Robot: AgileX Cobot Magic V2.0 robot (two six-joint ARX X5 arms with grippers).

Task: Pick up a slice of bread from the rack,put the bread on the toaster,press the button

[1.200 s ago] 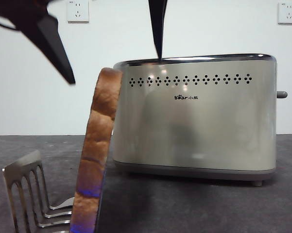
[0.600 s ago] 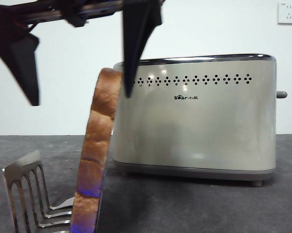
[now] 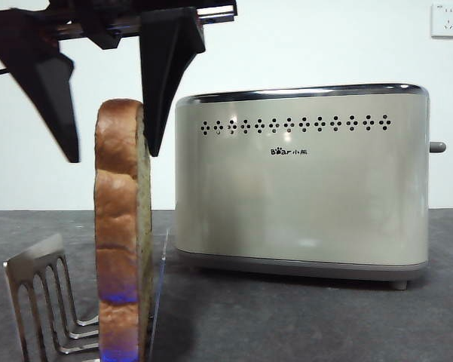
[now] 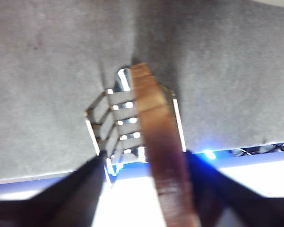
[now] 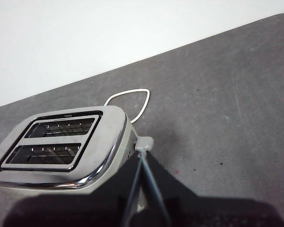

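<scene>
While its two black jaws hang spread apart, gripping nothing, the left gripper straddles the top of the bread, which stands upright and edge-on between the jaws and reaches down into the rack directly below; whether either jaw touches the crust cannot be told. Beside that gripper, past its jaw on the toaster's side, stands the toaster, with the button on its far narrow end. Up above that end hangs the right gripper, jaws pressed together on nothing, the button just beyond their tips.
</scene>
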